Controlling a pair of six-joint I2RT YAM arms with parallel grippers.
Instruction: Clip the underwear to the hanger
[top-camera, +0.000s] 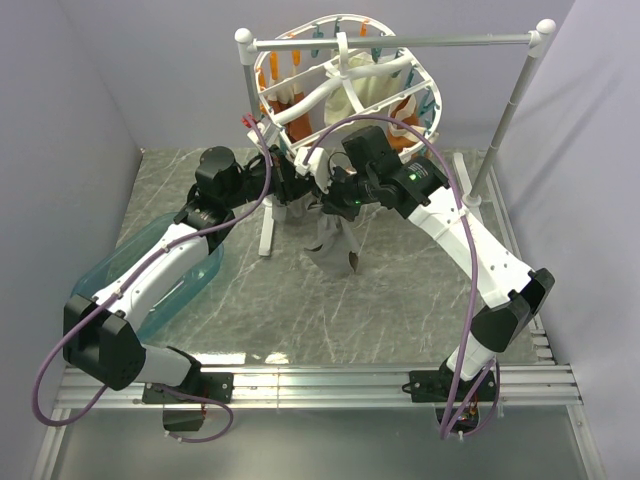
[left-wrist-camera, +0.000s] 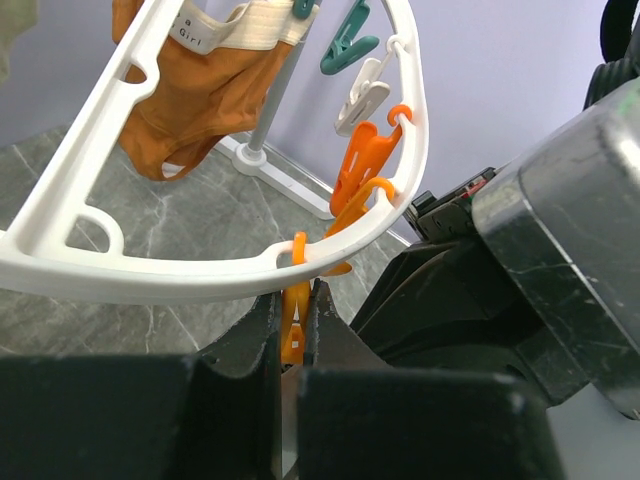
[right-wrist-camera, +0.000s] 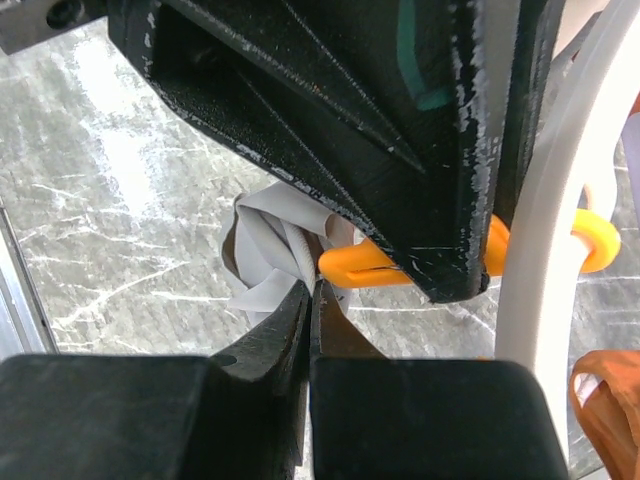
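Two closed grippers meet under the hanger (left-wrist-camera: 200, 280): left gripper (left-wrist-camera: 295, 305) squeezes an orange peg (left-wrist-camera: 291, 335), right gripper (right-wrist-camera: 308, 295) pinches the underwear (right-wrist-camera: 262, 250) just beside that peg's tip, cloth dangling below, so nothing looks clipped yet and feeding it in apparently remains.

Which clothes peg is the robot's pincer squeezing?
The lowest orange peg on the hanger's rim: the left pincer is shut on it. The teal peg, the white peg and the upper orange peg dangle untouched.
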